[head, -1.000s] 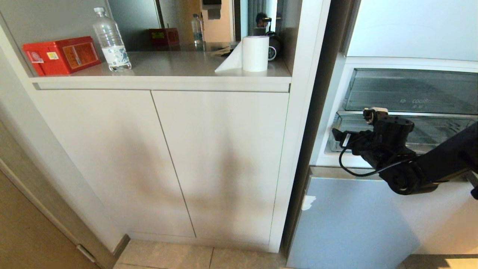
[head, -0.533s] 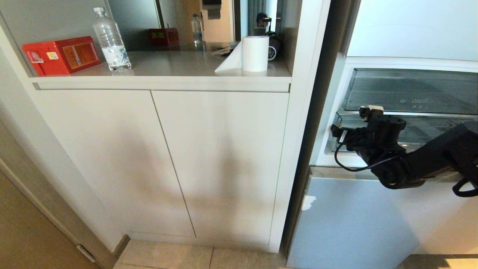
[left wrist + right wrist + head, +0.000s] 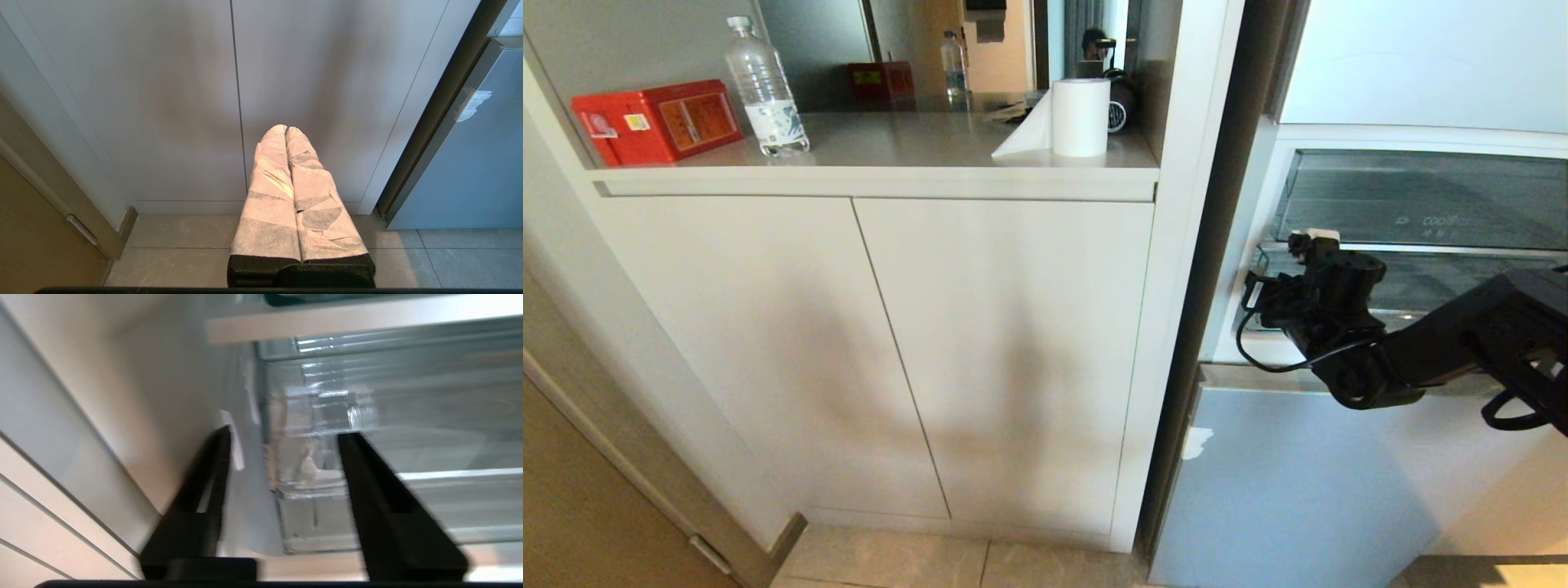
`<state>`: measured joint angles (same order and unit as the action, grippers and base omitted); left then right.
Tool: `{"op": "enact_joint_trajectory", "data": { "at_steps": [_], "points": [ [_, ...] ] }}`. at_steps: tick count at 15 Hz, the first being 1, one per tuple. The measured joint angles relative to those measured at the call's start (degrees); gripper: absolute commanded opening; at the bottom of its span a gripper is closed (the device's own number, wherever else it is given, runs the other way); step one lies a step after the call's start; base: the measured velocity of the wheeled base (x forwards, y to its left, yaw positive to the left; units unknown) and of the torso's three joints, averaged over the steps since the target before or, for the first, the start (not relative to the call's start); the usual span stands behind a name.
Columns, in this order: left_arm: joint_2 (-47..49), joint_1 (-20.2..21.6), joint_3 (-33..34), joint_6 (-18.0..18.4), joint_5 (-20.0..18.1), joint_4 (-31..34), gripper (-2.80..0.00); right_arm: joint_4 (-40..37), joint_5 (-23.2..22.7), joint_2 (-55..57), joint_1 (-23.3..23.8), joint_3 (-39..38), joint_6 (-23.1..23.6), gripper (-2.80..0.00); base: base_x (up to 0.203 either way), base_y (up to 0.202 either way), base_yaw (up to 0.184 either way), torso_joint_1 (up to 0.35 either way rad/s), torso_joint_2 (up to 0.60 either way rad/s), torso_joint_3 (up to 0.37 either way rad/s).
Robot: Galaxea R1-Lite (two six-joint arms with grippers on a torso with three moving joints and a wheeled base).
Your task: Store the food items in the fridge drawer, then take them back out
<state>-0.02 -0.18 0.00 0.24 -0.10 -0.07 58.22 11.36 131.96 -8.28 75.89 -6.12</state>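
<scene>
Evidently early or between phases: no food shows anywhere, and the right gripper point(image 3: 282, 449), fingers apart and empty, hangs before the fridge drawer's point(image 3: 1445, 286) left front corner, the left gripper point(image 3: 286, 130) closed by the cabinet.

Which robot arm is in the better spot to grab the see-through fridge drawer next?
The right. Its black right gripper hangs at the left end of the shallow clear plastic fridge drawer, fingers apart with nothing between them. The paper-wrapped left gripper is shut and points at the white cabinet doors, away from the fridge.
</scene>
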Motion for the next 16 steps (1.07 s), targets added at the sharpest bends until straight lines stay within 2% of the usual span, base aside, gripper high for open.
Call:
{"op": "enact_joint_trajectory", "data": {
  "at_steps": [5,8,16],
  "points": [
    [0.02,0.07,0.0,0.0,0.0,0.0,-2.8,0.18,1.39,0.29,-1.5,0.9,-0.27,-2.8,0.0,0.0,0.0,0.0,0.0,0.0],
    [0.02,0.02,0.0,0.01,0.0,0.0,-2.8,0.87,1.48,-0.76,-1.7,-1.43,-0.82,-2.8,0.0,0.0,0.0,0.0,0.0,0.0],
    [0.0,0.0,0.0,0.02,0.0,0.0,-2.8,10.56,0.58,-10.54,-1.78,-23.27,-1.22,-2.8,0.0,0.0,0.0,0.0,0.0,0.0]
  ]
}}
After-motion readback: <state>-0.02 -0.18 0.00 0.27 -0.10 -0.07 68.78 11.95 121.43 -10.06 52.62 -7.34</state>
